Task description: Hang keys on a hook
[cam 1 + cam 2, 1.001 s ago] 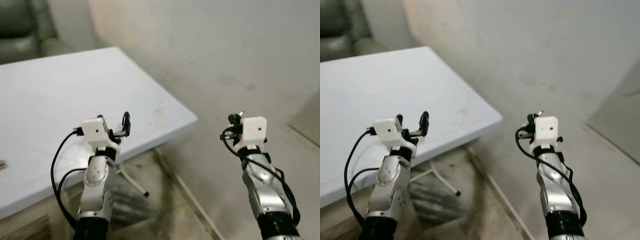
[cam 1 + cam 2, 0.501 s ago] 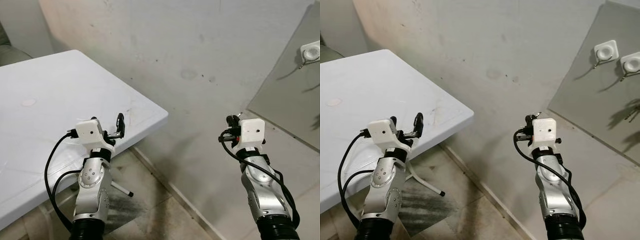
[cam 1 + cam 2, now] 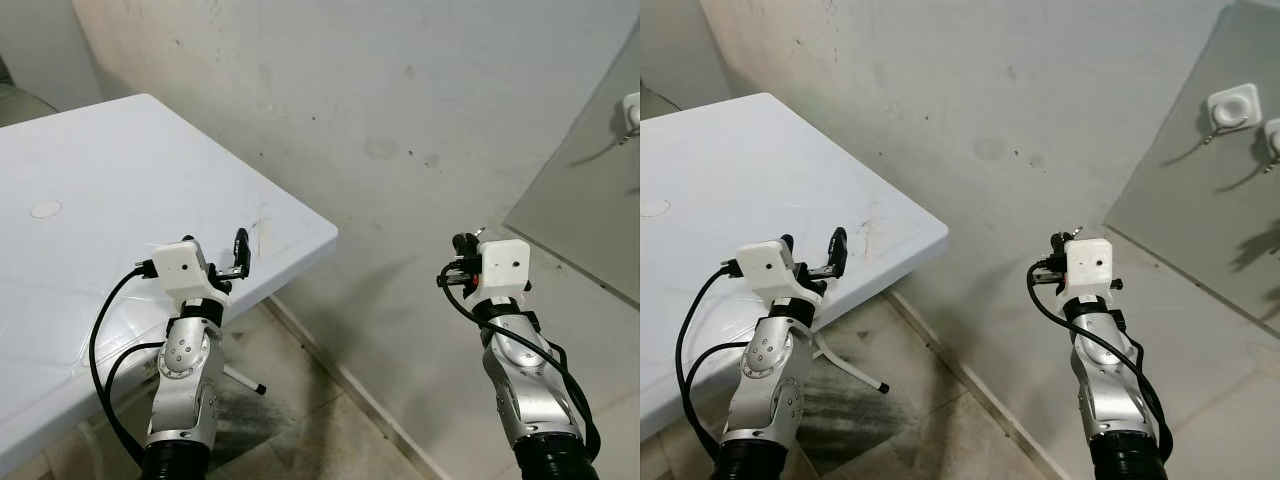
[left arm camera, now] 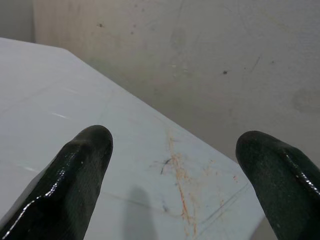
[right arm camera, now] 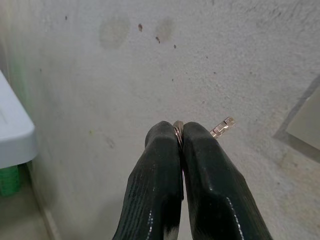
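My right gripper (image 5: 179, 132) is shut on a small brass key ring, and a key tip (image 5: 222, 127) sticks out beside the fingers. In the eye views this gripper (image 3: 1060, 242) is raised in front of the bare wall. Two white square hooks (image 3: 1228, 107) are stuck on a grey panel (image 3: 1200, 210) at the upper right, well above and to the right of the gripper. My left gripper (image 3: 815, 250) is open and holds nothing, hovering over the corner of the white table (image 3: 100, 200).
The stained wall (image 3: 400, 120) runs across the view, meeting a tiled floor (image 3: 940, 420). A thin table leg (image 3: 855, 372) slants down below the table corner. The floor between the arms is open.
The camera has swung away from the table toward the wall, bringing the grey panel and hooks into view. Both arms keep the same pose, and the right gripper stays shut on the keys.
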`<state>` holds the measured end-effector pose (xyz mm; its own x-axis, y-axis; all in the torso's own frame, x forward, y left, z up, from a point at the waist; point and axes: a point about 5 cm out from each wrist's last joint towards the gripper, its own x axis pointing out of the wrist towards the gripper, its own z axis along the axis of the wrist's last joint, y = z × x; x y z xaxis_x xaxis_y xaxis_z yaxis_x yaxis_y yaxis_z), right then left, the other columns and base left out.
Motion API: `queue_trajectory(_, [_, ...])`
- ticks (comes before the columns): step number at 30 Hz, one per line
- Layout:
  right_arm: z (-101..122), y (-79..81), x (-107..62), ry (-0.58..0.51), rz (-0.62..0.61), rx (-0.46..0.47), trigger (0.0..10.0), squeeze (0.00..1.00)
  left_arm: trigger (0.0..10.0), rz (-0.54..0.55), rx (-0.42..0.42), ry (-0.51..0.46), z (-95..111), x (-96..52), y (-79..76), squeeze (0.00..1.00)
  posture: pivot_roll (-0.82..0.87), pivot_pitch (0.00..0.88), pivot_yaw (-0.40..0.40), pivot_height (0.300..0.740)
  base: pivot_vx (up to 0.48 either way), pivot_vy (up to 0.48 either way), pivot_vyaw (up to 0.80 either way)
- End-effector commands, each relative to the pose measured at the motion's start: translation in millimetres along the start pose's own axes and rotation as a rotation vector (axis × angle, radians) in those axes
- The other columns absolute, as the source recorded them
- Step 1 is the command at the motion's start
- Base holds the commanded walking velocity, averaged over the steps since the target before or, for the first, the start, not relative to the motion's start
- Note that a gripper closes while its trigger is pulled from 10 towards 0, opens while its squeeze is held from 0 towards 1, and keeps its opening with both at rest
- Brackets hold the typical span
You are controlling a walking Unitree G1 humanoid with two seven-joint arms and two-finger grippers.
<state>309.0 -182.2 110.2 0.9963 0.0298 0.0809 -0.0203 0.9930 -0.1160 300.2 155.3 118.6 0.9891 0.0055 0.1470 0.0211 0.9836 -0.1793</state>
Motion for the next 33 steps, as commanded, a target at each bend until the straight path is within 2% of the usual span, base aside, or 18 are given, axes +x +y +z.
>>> queue_trajectory(1, [6,-3.9,0.5,-0.017,-0.017,-0.001,10.0,0.00,10.0,-0.019,-0.002,0.002,1,-0.7,-6.4,0.00,0.04,0.000,-0.100,0.740,0.000,-0.480,-0.76])
queue_trajectory(5, [6,-4.1,0.2,-0.016,-0.016,-0.002,10.0,0.00,10.0,-0.008,-0.051,0.003,0,-1.7,-8.4,0.00,0.04,0.000,-0.102,0.740,0.000,-0.066,-0.75])
queue_trajectory(10, [6,-4.7,0.4,-0.016,-0.014,-0.004,10.0,0.00,10.0,-0.001,-0.027,0.014,-1,-2.2,-9.4,0.00,0.04,0.000,-0.106,0.740,0.000,0.000,-0.75])
queue_trajectory(13, [9,-3.6,0.1,-0.045,0.000,0.012,10.0,0.00,10.0,0.003,-0.022,0.012,-1,-2.5,-9.4,0.00,0.05,0.000,-0.108,0.740,0.000,0.000,0.00])
queue_trajectory(15, [11,-0.3,-0.5,-0.054,0.030,-0.018,10.0,0.00,10.0,0.011,-0.026,0.012,-1,-2.7,-9.4,0.00,0.04,0.000,-0.109,0.740,0.000,0.000,0.00])
queue_trajectory(17, [11,0.1,-0.5,-0.053,0.033,0.017,10.0,0.00,10.0,0.012,-0.023,0.009,-1,-2.8,-9.4,0.00,0.05,0.001,-0.110,0.740,0.000,0.000,0.00])
queue_trajectory(22, [12,0.5,-0.4,-0.056,0.046,0.014,10.0,0.00,10.0,0.017,-0.055,0.019,-1,-3.7,-10.0,0.00,0.05,0.003,-0.112,0.740,0.000,0.000,0.00])
queue_trajectory(27, [16,-0.1,-0.9,-0.086,0.054,0.033,10.0,0.00,10.0,0.022,-0.053,0.020,0,-3.7,-9.0,0.00,0.05,0.006,-0.113,0.740,0.000,0.000,0.00])
queue_trajectory(30, [24,-3.4,-5.4,-0.148,0.065,0.067,10.0,0.00,10.0,0.006,-0.031,-0.002,4,-9.8,-10.8,0.00,0.05,0.007,-0.111,0.740,0.000,0.000,0.00])
queue_trajectory(33, [22,-9.3,-11.5,-0.154,0.056,0.091,10.0,0.00,10.0,-0.005,-0.030,-0.002,4,-16.7,-10.5,0.00,0.05,0.009,-0.108,0.740,0.000,0.000,0.00])
